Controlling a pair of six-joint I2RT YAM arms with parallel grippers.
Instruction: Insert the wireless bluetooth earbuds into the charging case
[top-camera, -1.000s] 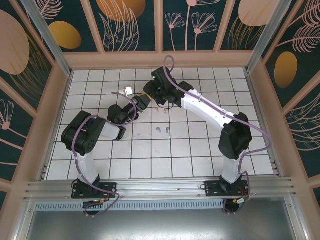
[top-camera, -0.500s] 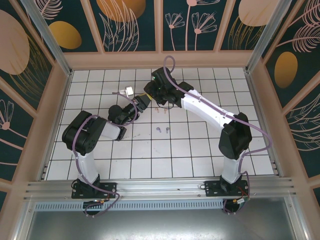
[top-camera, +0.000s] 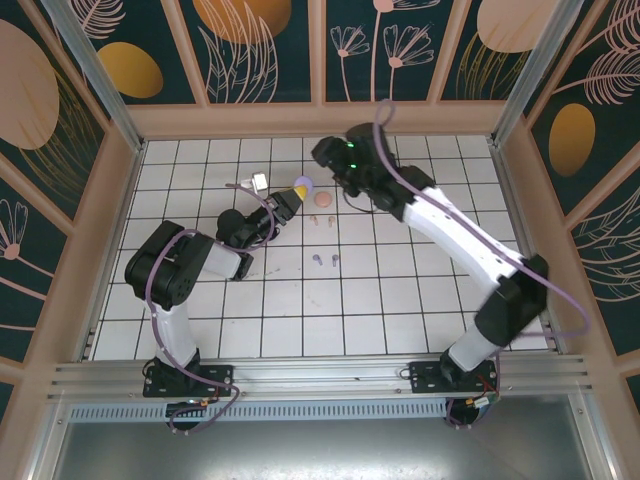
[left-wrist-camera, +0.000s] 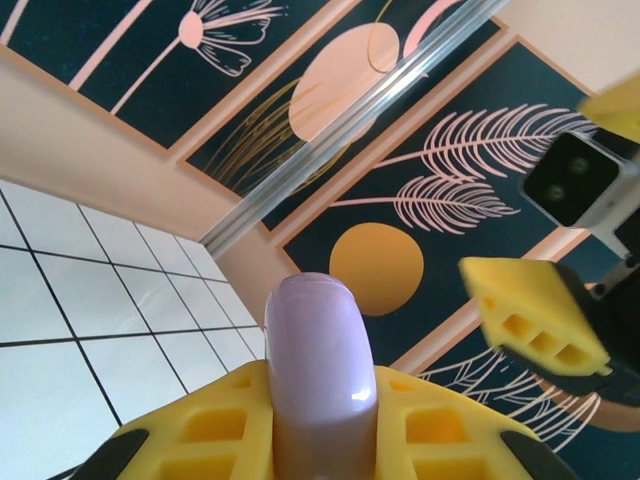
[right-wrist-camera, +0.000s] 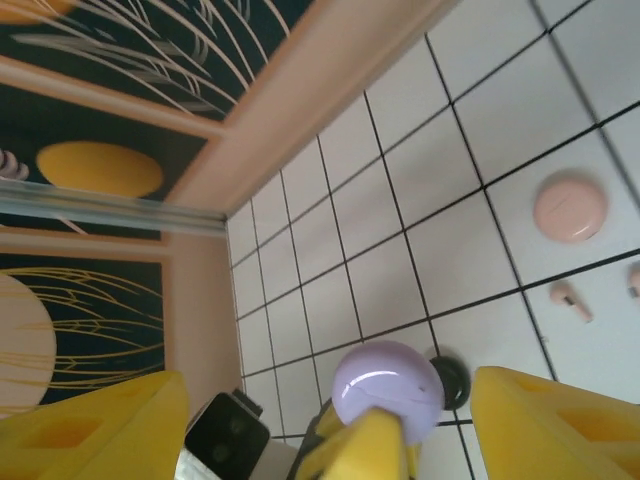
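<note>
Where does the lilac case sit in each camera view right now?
Top external: the lilac case is at upper centre of the tiles, at the tip of the left gripper.
Left wrist: bottom centre, standing on edge between the yellow fingers.
Right wrist: bottom centre, just above a yellow finger.
Shared landmark: the yellow fingers clamped on it.

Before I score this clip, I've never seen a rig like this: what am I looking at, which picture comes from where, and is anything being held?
Two robot arms are bolted at the near edge of a white tiled table. One picture looks down from above; the other two come from a camera on each wrist. The left end effector is shut on a round lilac case. The right end effector hangs open close by, gripping nothing. On the tiles lie a pink case, two pink earbuds and two lilac earbuds.
</note>
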